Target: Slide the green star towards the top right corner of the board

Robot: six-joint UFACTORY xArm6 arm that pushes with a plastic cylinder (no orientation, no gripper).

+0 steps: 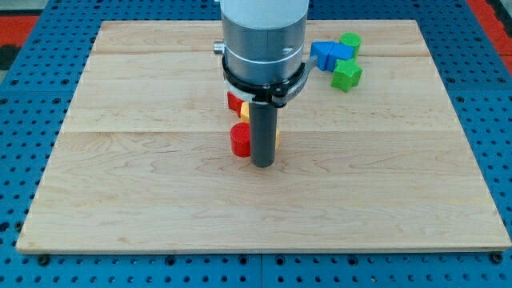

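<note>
Risk check: tip far from target, clutter on both ends of the path.
Red cylinder sits touching my tip on its left; red block and a yellow block are partly hidden behind the rod, shapes unclear. No pincer on this rig, so nothing to report open or closed. Blue blocks lie near the desk's top right w/ a green block behind; green star is just below them. Moving off could drag the red cylinder; pushing from a bad angle could jam the star into the blue blocks.
</note>
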